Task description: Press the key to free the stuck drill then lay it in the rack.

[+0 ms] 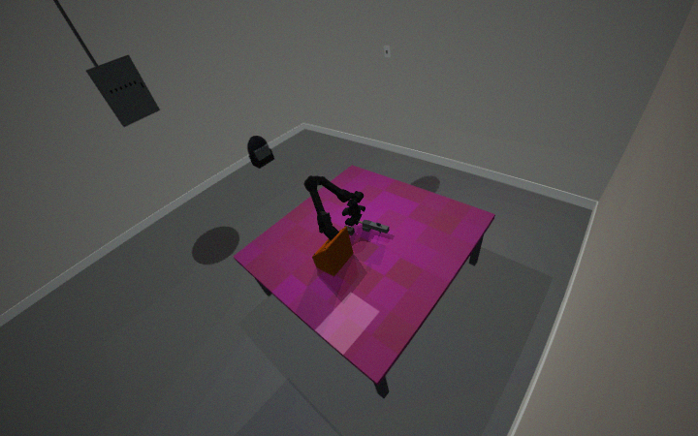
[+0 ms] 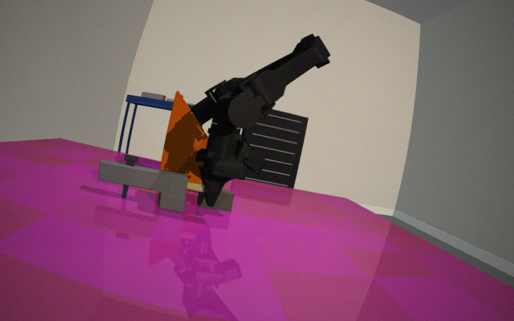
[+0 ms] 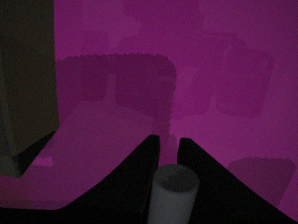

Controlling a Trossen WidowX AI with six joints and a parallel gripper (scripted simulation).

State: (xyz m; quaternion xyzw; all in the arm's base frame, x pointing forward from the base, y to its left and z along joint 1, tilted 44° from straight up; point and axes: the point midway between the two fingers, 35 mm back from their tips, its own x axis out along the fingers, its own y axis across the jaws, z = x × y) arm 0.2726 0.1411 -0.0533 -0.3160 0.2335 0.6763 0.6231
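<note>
The grey block-like holder (image 1: 374, 226) (image 2: 130, 174) stands on the table, with the dark key (image 2: 131, 158) through its top and its stem showing below. The drill (image 2: 195, 187) appears as a short pale bar between the holder's end and my fingers. My gripper (image 1: 349, 223) (image 2: 210, 202) (image 3: 168, 146) is nearly closed, pointing down beside that end, shut on the drill; the grasp itself is hidden. A small grey block (image 1: 350, 230) (image 2: 223, 200), apparently the rack, sits just behind my fingertips. In the wrist view a pale cylinder (image 3: 175, 200) stands in front of the fingers.
A tall orange wedge (image 1: 333, 253) (image 2: 175, 135) stands on the pink table (image 1: 438, 243) (image 2: 310, 239), close to the arm base and the small block. The holder's end (image 3: 27, 75) fills the wrist view's left edge. A blue shelf and a dark slatted panel are in the background.
</note>
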